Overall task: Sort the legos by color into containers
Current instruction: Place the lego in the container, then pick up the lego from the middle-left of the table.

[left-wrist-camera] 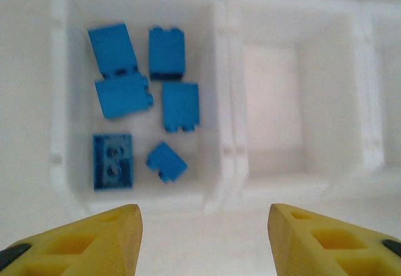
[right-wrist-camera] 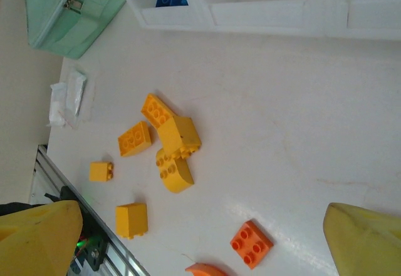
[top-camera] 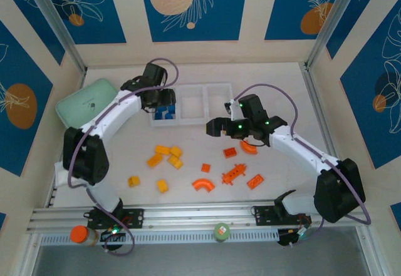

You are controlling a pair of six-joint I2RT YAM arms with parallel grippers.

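Six blue legos (left-wrist-camera: 123, 96) already lie loose in the left compartment of the tray (left-wrist-camera: 225, 101). Its middle compartment is bare, and the right one runs off the frame edge in the left wrist view, so its floor cannot be fully checked. The left claw (left-wrist-camera: 203, 216) hovers high over the tray's left compartment with its jaws spread and nothing between them. The right claw (right-wrist-camera: 203, 213) hangs released over the worktop (right-wrist-camera: 294, 132), equally empty. Below it, six yellow legos (right-wrist-camera: 178, 135) are spread out, four of them touching in a knot and two standing apart nearer the rail. The orange-red legos (top-camera: 232, 174) are scattered in front of the right arm, two of them curved arches. These bricks look light, rigid and smooth-sided, so they should neither deform nor break but could squirt out of a skewed pinch. The safest hold is probably across two flat parallel walls, and for an arch across its flat faces rather than the curve. The lone yellow bricks seem easier than the knot, where fingers have little room. In the right wrist view one arch (right-wrist-camera: 205, 268) is cut off at the bottom, and the white scrap (right-wrist-camera: 67, 97) beside the mint-green case (right-wrist-camera: 69, 13) is too unclear to identify.
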